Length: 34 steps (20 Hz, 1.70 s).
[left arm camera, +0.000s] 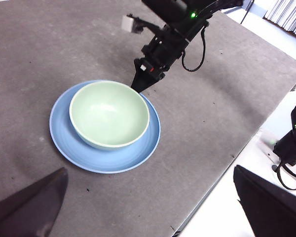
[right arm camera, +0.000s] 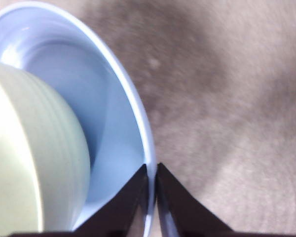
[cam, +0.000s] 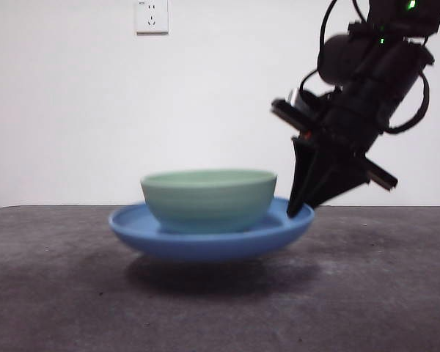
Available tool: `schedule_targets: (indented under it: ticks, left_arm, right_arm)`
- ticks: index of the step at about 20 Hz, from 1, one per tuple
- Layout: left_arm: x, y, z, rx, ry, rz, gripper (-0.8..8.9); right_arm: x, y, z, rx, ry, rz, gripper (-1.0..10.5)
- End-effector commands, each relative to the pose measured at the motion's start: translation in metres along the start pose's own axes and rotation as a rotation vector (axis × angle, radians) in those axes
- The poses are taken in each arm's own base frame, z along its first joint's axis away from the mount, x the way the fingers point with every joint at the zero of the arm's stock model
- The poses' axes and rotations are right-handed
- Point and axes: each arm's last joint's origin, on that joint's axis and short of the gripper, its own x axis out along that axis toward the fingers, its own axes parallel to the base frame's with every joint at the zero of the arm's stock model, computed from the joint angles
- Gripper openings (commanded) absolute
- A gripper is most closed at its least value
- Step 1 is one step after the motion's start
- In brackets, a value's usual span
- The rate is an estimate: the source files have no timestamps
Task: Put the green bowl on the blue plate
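The green bowl point(cam: 209, 199) point(left arm camera: 109, 113) point(right arm camera: 29, 148) stands upright in the middle of the blue plate point(cam: 205, 246) point(left arm camera: 103, 158) point(right arm camera: 108, 118) held above the dark grey table. My right gripper point(cam: 301, 213) point(left arm camera: 137, 89) point(right arm camera: 152, 170) reaches down at a slant to the plate's right rim. Its jaws are pinched together with the rim's edge between them, apart from the bowl. My left gripper point(left arm camera: 150, 169) hangs high above the table, open and holding nothing.
A white wall socket point(cam: 151, 15) sits on the back wall. In the left wrist view, the table's edge point(left arm camera: 227, 163) runs close by the plate, with black gear point(left arm camera: 293, 133) beyond it, off the table.
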Motion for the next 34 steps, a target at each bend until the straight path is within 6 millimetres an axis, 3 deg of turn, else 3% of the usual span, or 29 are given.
schedule_targets:
  ticks: [1, 9, 15, 19, 23, 27, 29, 32, 34]
  left_arm:
    - [-0.001, -0.001, 0.003, 0.001, -0.012, -0.011, 5.66]
    - [-0.001, -0.001, 0.003, 0.001, -0.013, -0.011, 5.66]
    - [-0.001, -0.001, 0.003, 0.001, -0.012, -0.011, 5.67]
    - [-0.001, -0.001, 0.003, 0.001, -0.012, -0.011, 5.66]
    - [-0.001, -0.001, 0.003, 0.001, -0.012, -0.011, 5.66]
    - [-0.001, -0.001, 0.003, 0.001, -0.012, -0.011, 5.66]
    - [-0.001, -0.001, 0.003, 0.001, -0.012, -0.011, 5.66]
    - [-0.001, -0.001, 0.003, 0.001, -0.013, -0.011, 5.66]
    - [-0.001, -0.001, 0.003, 0.001, -0.013, -0.011, 5.66]
  right_arm:
    - [0.016, -0.006, 0.006, 0.032, 0.02, 0.004, 0.1]
    - [0.044, -0.018, 0.004, 0.064, 0.088, 0.007, 0.1]
    - [0.043, -0.018, 0.005, 0.056, 0.076, 0.01, 1.1]
    - [0.034, -0.014, 0.008, 0.036, 0.048, 0.014, 1.2]
    - [0.004, -0.001, 0.014, -0.01, -0.049, 0.008, 1.8]
    - [-0.051, 0.016, 0.01, -0.044, -0.172, 0.023, 3.4]
    - [-0.083, 0.027, -0.002, -0.078, -0.217, 0.024, 4.8]
    - [-0.13, 0.048, -0.03, -0.176, -0.282, 0.019, 5.0]
    - [-0.149, 0.056, -0.046, -0.214, -0.312, -0.019, 5.0]
